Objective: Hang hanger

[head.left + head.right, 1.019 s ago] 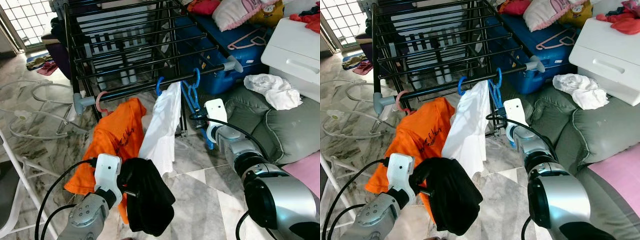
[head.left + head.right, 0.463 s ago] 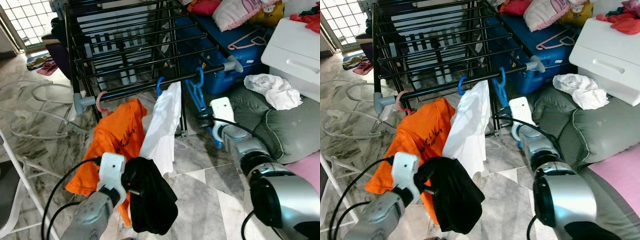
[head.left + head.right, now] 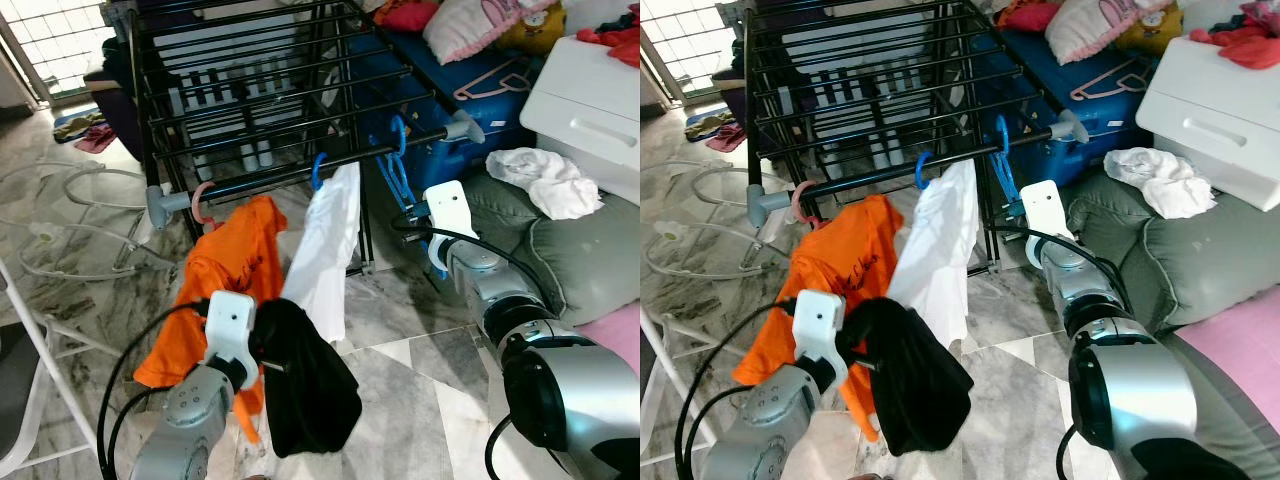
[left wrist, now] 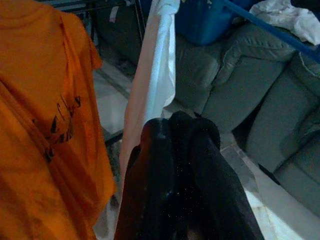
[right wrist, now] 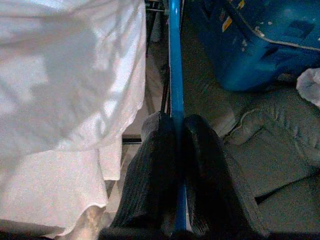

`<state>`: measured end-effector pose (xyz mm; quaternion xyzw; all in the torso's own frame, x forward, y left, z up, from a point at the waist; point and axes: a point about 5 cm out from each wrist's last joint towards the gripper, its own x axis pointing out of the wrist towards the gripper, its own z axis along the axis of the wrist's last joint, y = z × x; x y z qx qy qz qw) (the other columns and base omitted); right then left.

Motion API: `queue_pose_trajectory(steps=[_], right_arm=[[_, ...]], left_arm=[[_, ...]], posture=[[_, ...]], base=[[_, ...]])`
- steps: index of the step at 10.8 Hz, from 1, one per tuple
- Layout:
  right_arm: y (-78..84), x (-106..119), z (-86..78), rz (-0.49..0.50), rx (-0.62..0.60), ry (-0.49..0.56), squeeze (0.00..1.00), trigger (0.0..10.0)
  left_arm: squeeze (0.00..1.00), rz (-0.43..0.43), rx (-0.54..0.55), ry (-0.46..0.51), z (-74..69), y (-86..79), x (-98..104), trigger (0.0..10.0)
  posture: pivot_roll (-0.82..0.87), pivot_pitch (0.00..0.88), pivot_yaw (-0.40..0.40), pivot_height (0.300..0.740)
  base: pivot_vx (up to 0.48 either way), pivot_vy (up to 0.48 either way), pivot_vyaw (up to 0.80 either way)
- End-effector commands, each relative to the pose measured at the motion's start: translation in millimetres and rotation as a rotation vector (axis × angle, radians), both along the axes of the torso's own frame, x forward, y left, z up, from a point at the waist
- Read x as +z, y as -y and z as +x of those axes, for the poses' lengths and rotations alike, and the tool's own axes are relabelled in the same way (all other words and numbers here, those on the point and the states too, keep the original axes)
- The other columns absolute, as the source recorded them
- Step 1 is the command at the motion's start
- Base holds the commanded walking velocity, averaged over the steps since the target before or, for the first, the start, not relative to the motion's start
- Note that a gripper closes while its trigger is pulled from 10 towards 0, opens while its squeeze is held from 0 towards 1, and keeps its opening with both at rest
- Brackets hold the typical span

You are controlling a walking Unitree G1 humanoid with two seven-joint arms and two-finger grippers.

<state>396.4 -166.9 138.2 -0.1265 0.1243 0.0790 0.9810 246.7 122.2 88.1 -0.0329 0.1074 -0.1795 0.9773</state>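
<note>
1. Since one second ago: right gripper (image 5: 176, 131) has carried the blue hanger (image 3: 398, 172) up and toward the rack's right end; its hook, then hanging from the rod, now sits higher, above and just behind the black rod (image 3: 300, 176). Left gripper (image 4: 175, 132) with the black garment (image 3: 305, 375) has shifted slightly, staying level.
2. Left gripper: low at left, in front of the orange shirt (image 3: 225, 290). Fingers pressed together; dark cloth bunched around them, so held on the black garment.
3. Orange shirt: hangs from the rod on a pink hanger (image 3: 203, 203), near the rod's left end cap.
4. White shirt (image 3: 325, 250): hangs on a blue hook (image 3: 318, 170) mid-rod, just left of the hanger in hand.
5. Blue hanger: empty, tilted, lower bar running down to the right gripper; whether the hook bears on the rod cannot be told.
6. Right gripper: right of the white shirt; narrow, both fingers (image 5: 157, 165) clamped on the hanger's blue bar.
7. Step in hand, judged: seating the hook. Lower it squarely over the rod in the free stretch before the grey end cap (image 3: 462, 127), keep clear of the white shirt, release only once the weight rests on the rod.
</note>
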Motion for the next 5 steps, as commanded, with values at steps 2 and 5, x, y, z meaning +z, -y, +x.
queue_pose_trajectory(steps=[2,5], right_arm=[[-7.2,28.4,7.7,0.0,0.07,0.148,0.0,10.0],[-3.2,10.2,-6.2,0.033,0.104,0.217,0.0,10.0]], left_arm=[[0.0,0.005,0.029,0.019,-1.6,-2.5,-1.9,10.0],[0.0,0.007,0.01,0.019,-0.3,1.1,-5.5,10.0]], posture=[[0.08,0.0,0.041,0.74],[0.04,0.0,0.056,0.74]], base=[[0.0,0.0,0.0],[0.0,0.0,0.0]])
